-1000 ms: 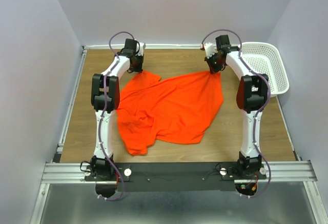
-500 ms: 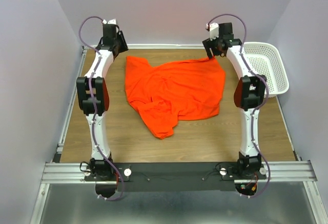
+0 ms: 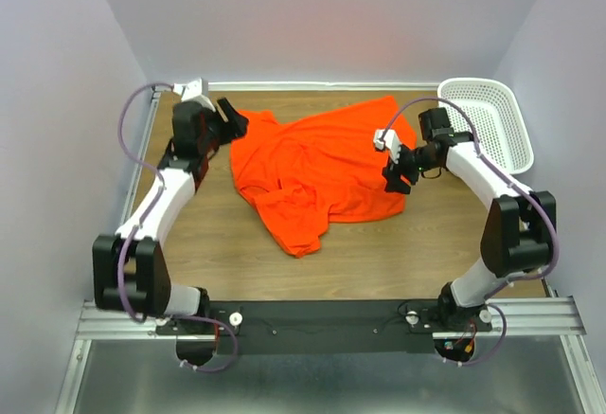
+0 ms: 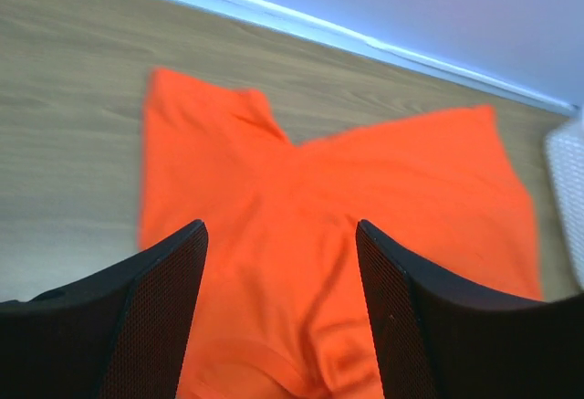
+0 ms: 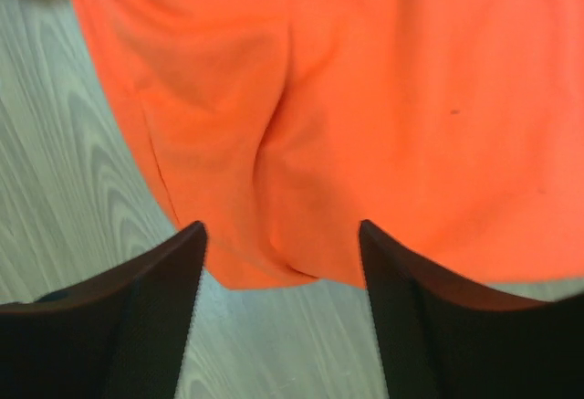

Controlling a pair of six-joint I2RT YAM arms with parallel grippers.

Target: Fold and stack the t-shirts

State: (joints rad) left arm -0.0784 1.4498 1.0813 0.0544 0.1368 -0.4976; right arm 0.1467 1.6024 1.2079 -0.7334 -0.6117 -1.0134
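Overhead, whole t-shirt (image 3: 322,172) rumpled, wrist views, patches

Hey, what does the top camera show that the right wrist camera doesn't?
Only the top view shows the whole crumpled t-shirt, both arms, the left gripper beside the shirt's far left corner, and the white basket at the far right. Only the right wrist view shows, close up, a fold running to the shirt's edge, framed by the right gripper's dark fingers. Both show orange fabric lying on the wooden table, with the right gripper open over it.
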